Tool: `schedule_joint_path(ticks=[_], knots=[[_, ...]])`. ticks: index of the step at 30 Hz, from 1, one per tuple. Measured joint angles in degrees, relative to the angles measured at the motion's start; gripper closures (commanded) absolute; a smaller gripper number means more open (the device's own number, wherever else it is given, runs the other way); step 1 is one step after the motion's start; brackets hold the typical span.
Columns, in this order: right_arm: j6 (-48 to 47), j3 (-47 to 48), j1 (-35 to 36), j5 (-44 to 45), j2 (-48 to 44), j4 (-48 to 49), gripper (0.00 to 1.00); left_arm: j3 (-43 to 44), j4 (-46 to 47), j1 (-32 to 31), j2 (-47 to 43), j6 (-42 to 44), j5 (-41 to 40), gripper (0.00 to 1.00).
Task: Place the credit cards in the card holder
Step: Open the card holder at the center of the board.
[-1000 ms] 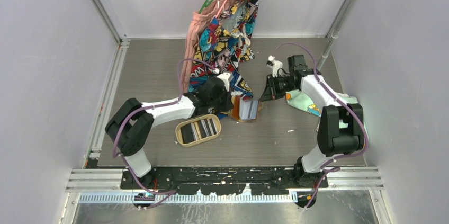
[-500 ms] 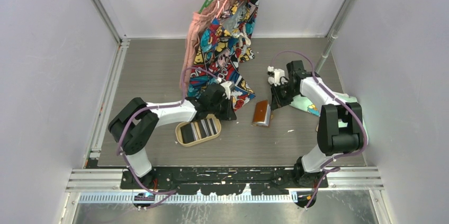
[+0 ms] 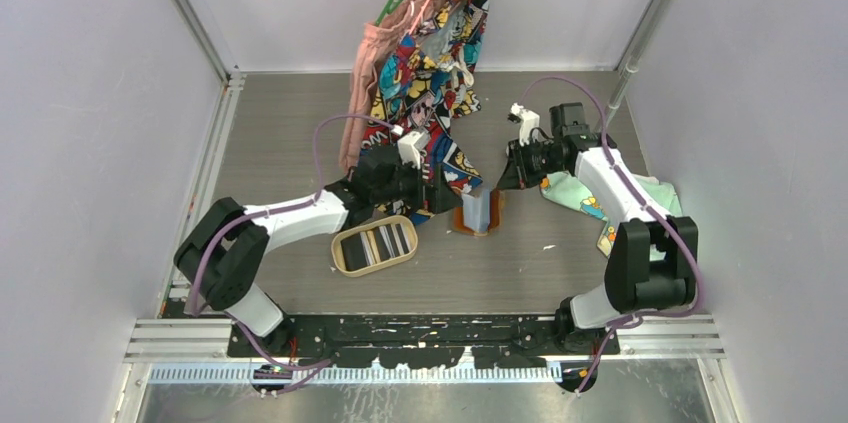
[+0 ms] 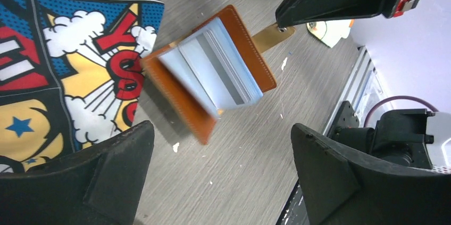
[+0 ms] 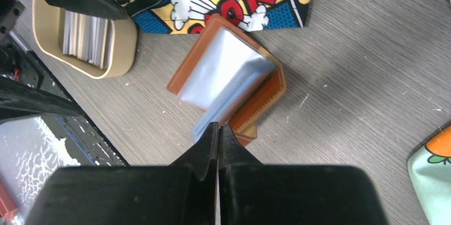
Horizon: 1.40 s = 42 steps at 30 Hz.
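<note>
1. Held open above the table [image 3: 560, 273], holder [image 3: 477, 211] is pinched at its strap [image 4: 272, 34] by the clenched right gripper [image 3: 503, 178]; it may be tugged shut.
2. Left gripper [image 4: 220, 140] is spread empty above; cards [image 5: 85, 33] are kept in tray [image 5: 123, 44].

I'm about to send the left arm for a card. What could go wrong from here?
1. The right gripper seems to pinch only the thin strap of the card holder, so the holder may slip or flop shut.
2. The holder is held at the edge of the comic-print cloth, which could snag it.
3. The cards stand packed in the tray; the open left gripper may lift several.
</note>
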Motion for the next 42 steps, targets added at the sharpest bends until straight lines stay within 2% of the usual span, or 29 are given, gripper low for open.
schedule_joint_path(ticks=[2,4,9,12,15,19,24,29,31,33,37,39,42], knots=[[0.0,0.2,0.0,1.0,1.5,-0.1,0.99,-1.3,2.8,1.5,0.6,-1.1,2.1,0.04],[0.0,0.2,-0.2,3.5,2.8,-0.3,0.99,-2.1,5.2,2.7,1.6,-2.5,3.7,0.14],[-0.7,0.1,-0.2,9.6,3.3,-0.5,0.99,-1.4,9.0,2.4,5.6,-6.1,7.6,0.30],[-0.9,0.1,-0.2,9.6,3.3,-0.5,0.99,1.5,9.0,1.3,9.2,-7.2,9.2,0.35],[-0.7,-0.2,-0.4,7.7,3.0,-0.2,0.99,4.8,8.6,0.3,11.7,-7.8,10.1,0.46],[-0.5,-0.4,-0.4,9.2,2.0,0.3,0.97,8.3,7.3,-0.5,13.7,-7.7,10.7,0.52],[-1.6,-0.2,-0.4,15.8,4.6,0.1,0.67,14.6,2.8,-1.6,19.4,-6.4,10.8,0.53],[-2.6,-0.1,-0.4,20.5,7.5,-0.6,0.48,19.8,-1.7,-2.9,25.2,-4.9,9.7,0.53],[-3.1,-0.5,-0.4,20.5,5.2,0.0,0.48,20.8,-2.9,-3.1,26.7,-4.6,9.4,0.53],[-3.5,-1.5,-0.4,18.3,0.7,0.6,0.53,21.4,-4.1,-3.4,27.7,-4.3,9.0,0.53],[-3.3,-2.5,-0.5,8.1,-7.6,2.1,0.75,24.5,-6.3,-3.8,29.8,-3.3,8.9,0.53],[-2.5,-2.5,-0.4,2.8,-7.9,3.0,0.83,27.0,-7.4,-3.9,31.1,-3.1,8.8,0.53],[-1.7,-2.3,-0.2,-0.7,-2.8,2.4,0.87,28.5,-7.7,-4.1,32.6,-3.4,8.6,0.53]])
